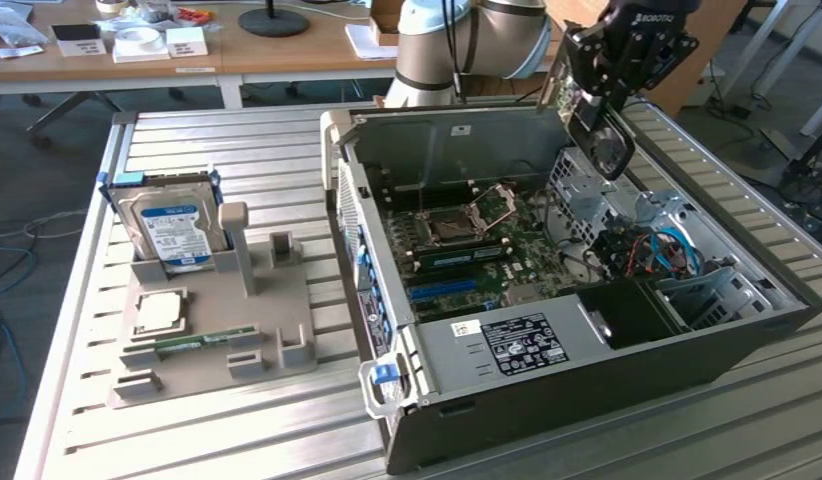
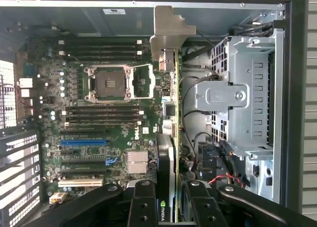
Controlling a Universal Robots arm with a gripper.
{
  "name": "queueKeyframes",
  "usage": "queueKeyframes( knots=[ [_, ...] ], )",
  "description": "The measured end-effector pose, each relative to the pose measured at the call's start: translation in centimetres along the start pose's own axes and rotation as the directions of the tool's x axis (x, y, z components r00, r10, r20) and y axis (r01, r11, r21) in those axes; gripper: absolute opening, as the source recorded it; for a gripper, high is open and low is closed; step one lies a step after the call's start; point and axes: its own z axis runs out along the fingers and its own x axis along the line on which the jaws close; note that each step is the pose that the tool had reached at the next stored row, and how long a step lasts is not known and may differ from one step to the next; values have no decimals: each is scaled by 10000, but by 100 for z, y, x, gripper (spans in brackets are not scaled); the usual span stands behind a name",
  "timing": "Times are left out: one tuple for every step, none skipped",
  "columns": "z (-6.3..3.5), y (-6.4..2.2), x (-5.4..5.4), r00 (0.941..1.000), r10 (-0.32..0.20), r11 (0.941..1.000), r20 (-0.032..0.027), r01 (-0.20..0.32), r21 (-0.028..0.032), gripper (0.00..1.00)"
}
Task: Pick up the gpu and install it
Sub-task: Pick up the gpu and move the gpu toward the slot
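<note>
Wrist view first: the pincer (image 2: pixel 168 199) is partly closed, its two black fingers (image 2: pixel 143 204) clamped on the gpu (image 2: pixel 167 142). We see the card edge-on, with its green logo right between the pads. It runs straight out from the pincer, with its grey metal bracket (image 2: pixel 168 31) at the far end.

Past the card, beneath the pincer, lies the motherboard (image 2: pixel 99 113). The blue slot (image 2: pixel 84 142) and the bare processor socket (image 2: pixel 110 83) are off to one side of the card, and the silver drive cage (image 2: pixel 242 88) is to the other.

Over to the exterior view: the pincer (image 1: pixel 622 60) hangs above the far side of the open computer case (image 1: pixel 585 390). The gpu (image 1: pixel 602 140) dangles below it, fan face showing, clear of the board as far as I can tell.

My read is that the pick-up is done, with the card gripped and over the machine. The install is not done, since it sits in no slot yet.

Well away from the pincer, the hard drive (image 1: pixel 171 225) stands in the grey parts stand (image 1: pixel 271 300).
</note>
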Motion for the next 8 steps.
queueKeyframes(
  knots=[
    [10, 0, 0, 10000, 0, 10000, 1, 0, -3, 27],
    [22, -1, 1, 10000, 0, 10000, 0, 0, -2, 27],
    [29, -1, 1, 10000, 0, 10000, 0, 0, 0, 27],
    [30, -1, 1, 10000, 0, 10000, 0, 0, 0, 27],
    [30, -1, 1, 10000, 0, 10000, -1, 0, 2, 27],
    [30, -1, 1, 10000, 0, 10000, 0, 0, 2, 27],
    [30, -1, 1, 10000, 0, 10000, -1, 0, 2, 27],
    [31, -1, 1, 10000, 0, 10000, 0, 0, 1, 27]
  ],
)
